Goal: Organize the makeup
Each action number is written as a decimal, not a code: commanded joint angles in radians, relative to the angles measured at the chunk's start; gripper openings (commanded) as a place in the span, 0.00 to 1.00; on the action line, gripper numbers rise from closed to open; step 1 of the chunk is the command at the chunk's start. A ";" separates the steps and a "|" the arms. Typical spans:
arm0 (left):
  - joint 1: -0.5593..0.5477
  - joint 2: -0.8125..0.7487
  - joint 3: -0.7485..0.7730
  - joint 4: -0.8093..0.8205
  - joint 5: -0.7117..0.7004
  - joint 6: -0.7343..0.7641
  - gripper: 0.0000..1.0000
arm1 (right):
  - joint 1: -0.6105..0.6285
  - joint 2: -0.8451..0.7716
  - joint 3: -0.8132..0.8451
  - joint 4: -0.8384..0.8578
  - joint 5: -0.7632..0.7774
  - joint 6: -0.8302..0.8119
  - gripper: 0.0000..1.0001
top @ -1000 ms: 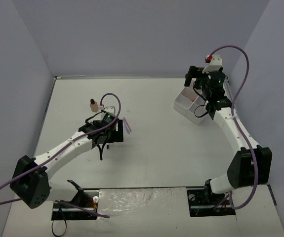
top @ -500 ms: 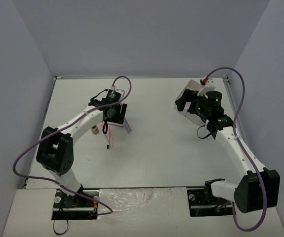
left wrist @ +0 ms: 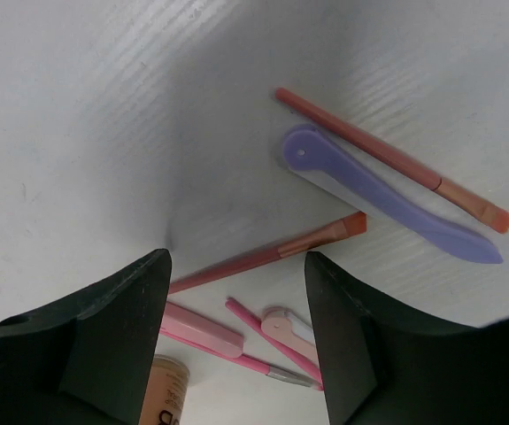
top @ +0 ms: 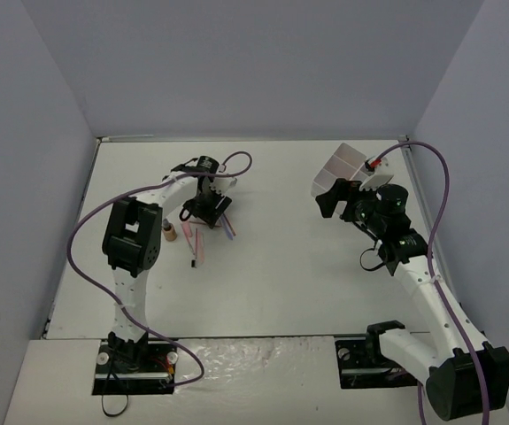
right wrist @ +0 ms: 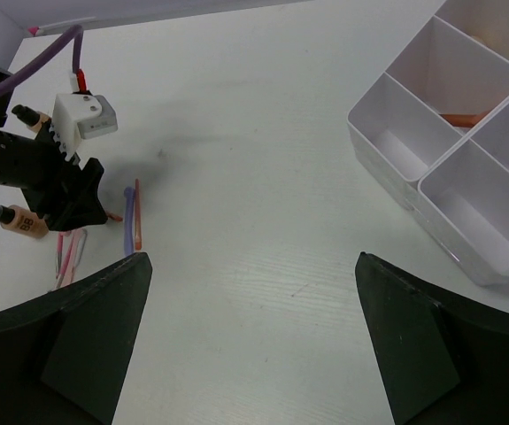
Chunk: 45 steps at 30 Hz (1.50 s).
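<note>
Purple spatula (left wrist: 382,195) lies flat beside orange brush (left wrist: 387,152), long axes parallel.

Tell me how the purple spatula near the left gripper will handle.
The purple spatula lies flat and thin, so it probably won't roll but may be hard to pinch off the table. Looking light, it would likely slide into the orange brush beside it when pushed.

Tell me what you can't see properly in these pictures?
- Tan bottle, left wrist view: cut off by the bottom edge.
- White tray, top view: near part hidden behind the right arm.
- Brushes and spatulas, top view: too small to tell apart.
- Orange item in tray, right wrist view: mostly behind a divider.
</note>
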 commanded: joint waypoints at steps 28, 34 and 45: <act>-0.086 0.030 0.023 0.045 0.191 -0.040 0.00 | 0.001 -0.032 -0.017 0.049 -0.039 0.004 0.98; -0.087 -0.056 -0.017 0.103 0.175 -0.075 0.00 | 0.008 -0.027 -0.002 0.048 -0.060 0.000 0.98; -0.087 -0.245 -0.127 0.243 0.121 -0.164 0.00 | 0.058 0.030 0.069 0.049 -0.118 0.018 0.99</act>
